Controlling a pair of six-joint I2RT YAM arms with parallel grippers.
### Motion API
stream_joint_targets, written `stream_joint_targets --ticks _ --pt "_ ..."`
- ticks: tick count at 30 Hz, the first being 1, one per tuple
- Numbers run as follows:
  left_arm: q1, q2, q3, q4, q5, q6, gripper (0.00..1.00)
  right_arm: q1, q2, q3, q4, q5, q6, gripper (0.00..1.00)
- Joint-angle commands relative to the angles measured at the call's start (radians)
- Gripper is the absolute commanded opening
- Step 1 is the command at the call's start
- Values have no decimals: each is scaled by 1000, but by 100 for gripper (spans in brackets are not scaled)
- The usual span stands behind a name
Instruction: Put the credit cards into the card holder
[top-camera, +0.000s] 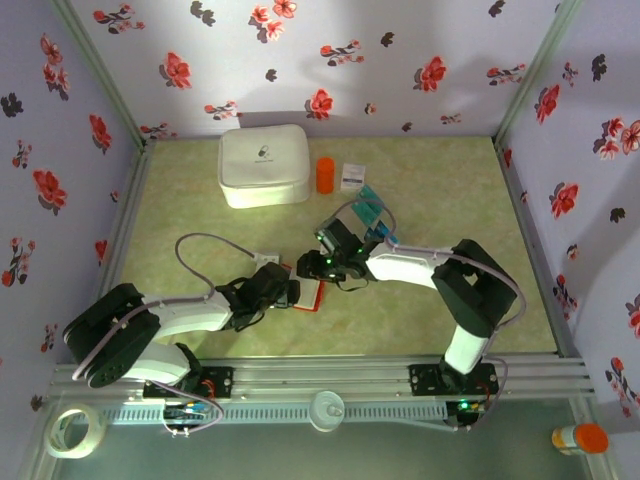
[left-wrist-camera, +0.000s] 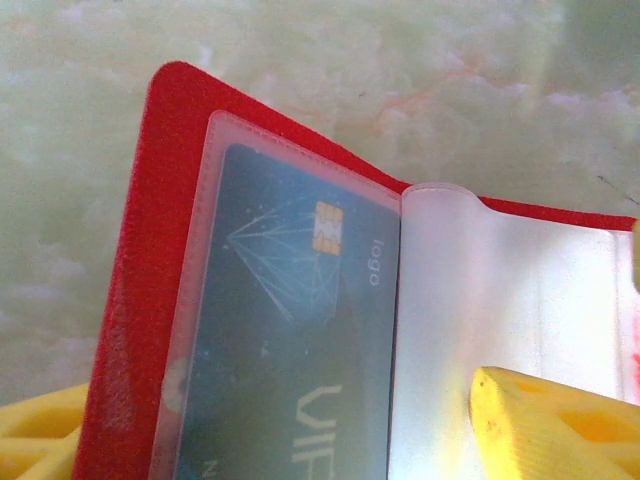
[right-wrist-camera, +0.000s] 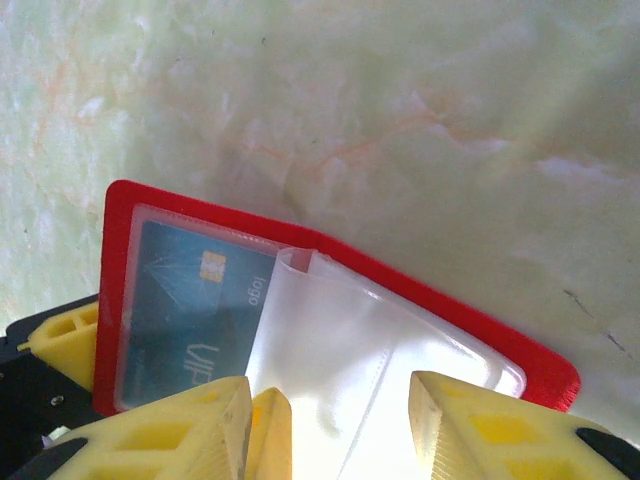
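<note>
card holder (left-wrist-camera: 160, 250) open on the bench (top-camera: 440, 310), one teal credit card (left-wrist-camera: 290, 330) in its left sleeve; spare cards (top-camera: 372, 212) at its 1 o'clock. right end effector (right-wrist-camera: 330, 400) spread apart; left end effector (left-wrist-camera: 275, 395): spread apart.

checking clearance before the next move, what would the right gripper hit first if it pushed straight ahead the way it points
Most likely the clear inner sleeves of the open card holder, which sit just ahead of the right gripper; depth is unclear.
</note>
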Motion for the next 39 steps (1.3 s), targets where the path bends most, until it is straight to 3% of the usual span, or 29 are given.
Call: stream_joint_targets --ticks 1,19,26,39 --pt "-4 8 -28 -7 57 -11 75 9 37 1 44 15 42 46" --pt "-5 -8 -26 -7 57 -8 76 7 111 -1 98 -4 112 47" --pt "-5 -17 -22 -23 49 -8 85 -3 107 -21 157 -36 145 47" --pt "-5 -30 -19 -36 38 -7 89 -17 93 -33 213 -83 170 47"
